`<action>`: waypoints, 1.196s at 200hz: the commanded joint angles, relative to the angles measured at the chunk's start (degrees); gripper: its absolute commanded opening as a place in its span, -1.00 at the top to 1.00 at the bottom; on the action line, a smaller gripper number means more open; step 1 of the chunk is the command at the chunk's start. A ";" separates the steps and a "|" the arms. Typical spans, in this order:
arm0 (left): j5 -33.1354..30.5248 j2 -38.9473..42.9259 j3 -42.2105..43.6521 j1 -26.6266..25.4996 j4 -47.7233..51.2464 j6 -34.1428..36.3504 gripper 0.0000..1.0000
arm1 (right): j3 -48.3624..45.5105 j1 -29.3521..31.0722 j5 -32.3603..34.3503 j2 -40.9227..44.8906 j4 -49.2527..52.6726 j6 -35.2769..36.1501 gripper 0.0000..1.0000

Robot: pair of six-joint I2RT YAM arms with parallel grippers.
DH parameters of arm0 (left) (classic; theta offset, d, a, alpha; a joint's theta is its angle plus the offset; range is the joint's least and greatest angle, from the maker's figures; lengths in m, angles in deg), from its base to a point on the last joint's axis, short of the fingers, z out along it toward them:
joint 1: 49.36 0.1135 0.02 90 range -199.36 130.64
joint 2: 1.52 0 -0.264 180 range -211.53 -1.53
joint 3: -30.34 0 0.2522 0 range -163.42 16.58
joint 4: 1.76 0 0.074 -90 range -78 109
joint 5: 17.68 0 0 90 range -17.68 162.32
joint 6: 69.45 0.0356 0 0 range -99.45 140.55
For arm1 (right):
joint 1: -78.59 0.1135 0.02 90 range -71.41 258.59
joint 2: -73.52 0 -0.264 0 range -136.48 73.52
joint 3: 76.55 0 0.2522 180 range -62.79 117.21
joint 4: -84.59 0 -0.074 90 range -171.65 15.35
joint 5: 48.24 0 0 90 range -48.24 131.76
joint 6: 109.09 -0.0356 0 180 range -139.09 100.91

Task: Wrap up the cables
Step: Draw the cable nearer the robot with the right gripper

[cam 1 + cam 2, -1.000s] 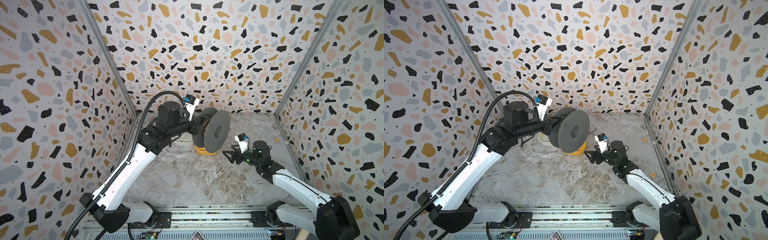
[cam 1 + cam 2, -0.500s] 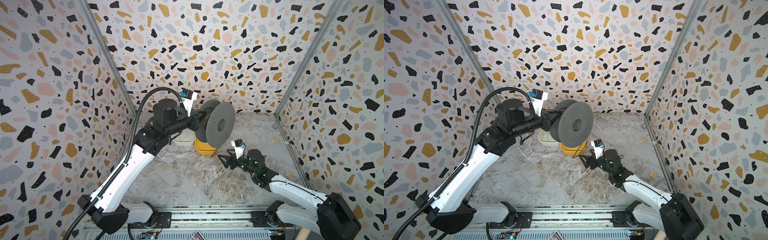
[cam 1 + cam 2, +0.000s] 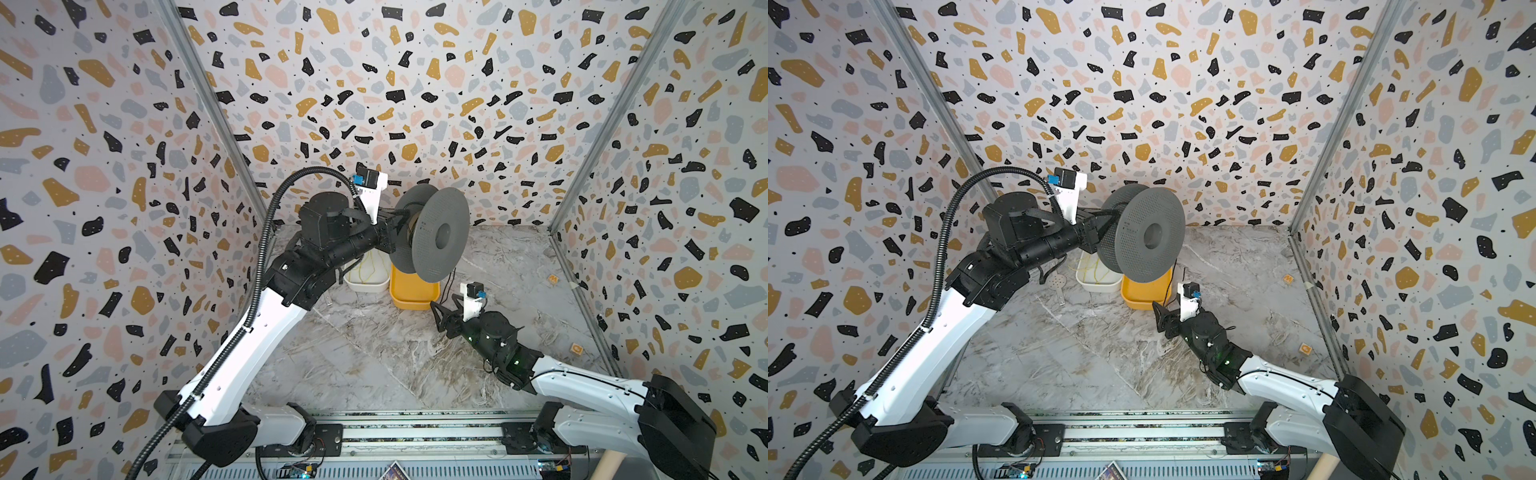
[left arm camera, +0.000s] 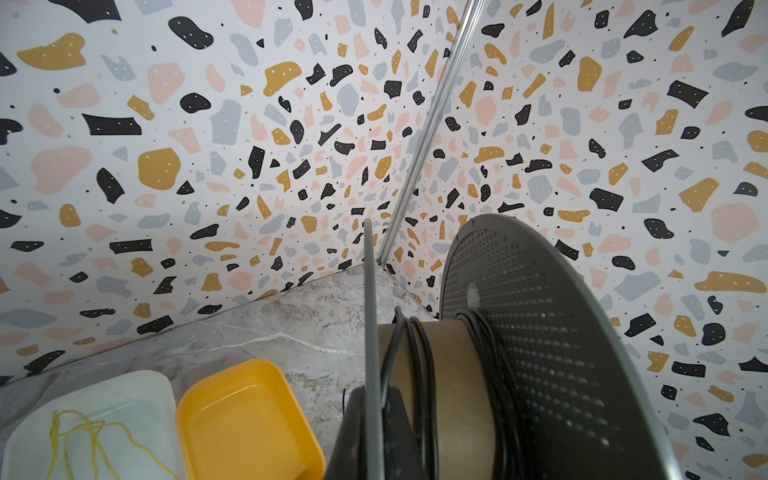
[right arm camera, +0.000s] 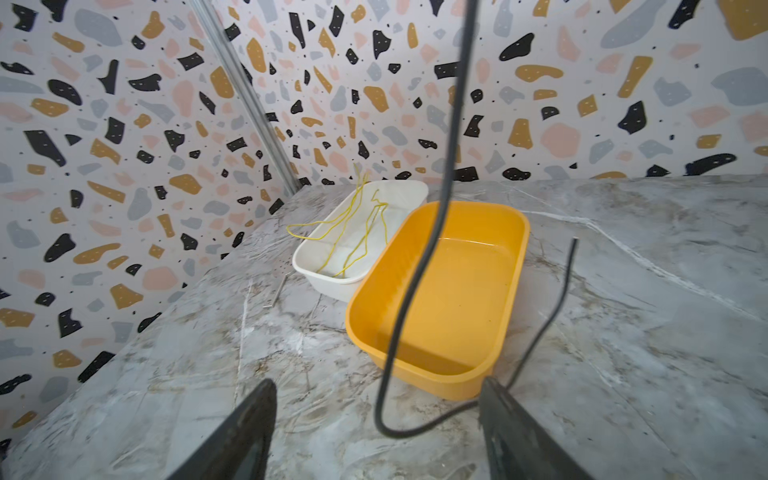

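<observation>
A grey spool [image 3: 436, 235] [image 3: 1150, 235] hangs in the air over the trays, and my left gripper [image 3: 392, 232] [image 4: 372, 399] is shut on the edge of its near flange. Turns of the black cable [image 4: 419, 374] lie round the spool's brown core. A loose length of the cable [image 5: 440, 208] [image 3: 1173, 282] hangs from the spool and bends back up in a U. My right gripper [image 3: 444, 311] [image 5: 378, 384] sits low by the yellow tray, open, with that bend between its fingers and neither finger pressing on it.
A yellow tray [image 3: 411, 297] [image 5: 457, 311] stands under the spool beside a white tray [image 3: 365, 278] [image 5: 357, 232] that holds a thin yellow cord. Two small orange blocks [image 3: 552, 278] [image 3: 576, 348] lie near the right wall. A small metal piece [image 3: 1059, 284] lies left of the trays.
My left arm has lifted the spool higher above the trays. My right gripper has shifted left along the table toward the yellow tray, and its jaws have narrowed a little.
</observation>
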 commanded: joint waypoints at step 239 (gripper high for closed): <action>-6.56 4.24 -3.27 0.04 -6.10 -0.01 1.00 | 10.41 -7.79 -16.37 -14.65 -6.77 6.95 0.68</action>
